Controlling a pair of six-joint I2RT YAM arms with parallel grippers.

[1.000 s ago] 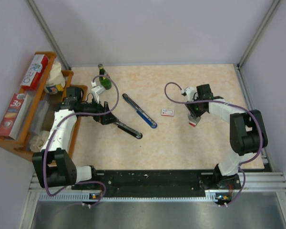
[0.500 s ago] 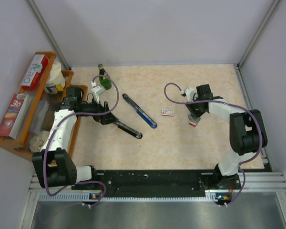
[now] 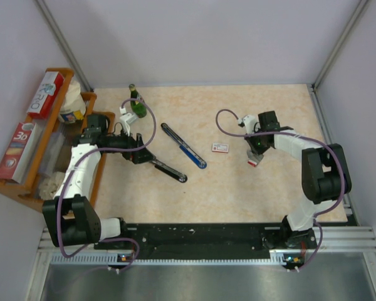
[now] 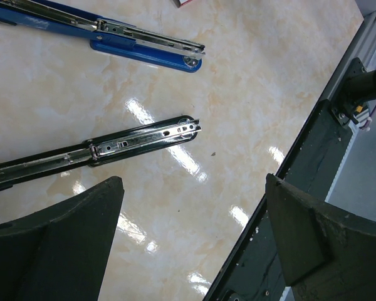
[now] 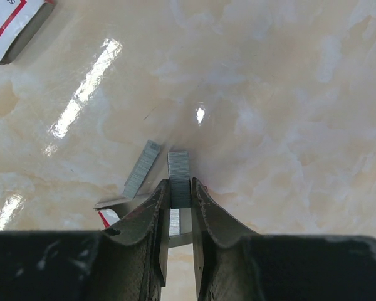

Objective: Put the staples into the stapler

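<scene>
1. Wooden rack (image 3: 25, 182) at the far left, stacked with boxes.
2. Left gripper (image 3: 141, 155) beside it, jaws spread fully wide, holding nothing; hanging over one end of a black and chrome bar (image 4: 138, 139) flat on the table (image 3: 238, 194).
3. Blue stapler (image 3: 185, 147) just beyond that bar, lying open, chrome track upward.
4. White staple box (image 3: 220, 148) with red label, flat on the table between stapler and right arm.
5. Right gripper (image 5: 178, 188) low over the table, jaws almost together, pinching a grey strip of staples (image 5: 179, 164); second strip (image 5: 141, 168) loose just beside; red and grey inner tray (image 5: 113, 210) partly under the fingers.
</scene>
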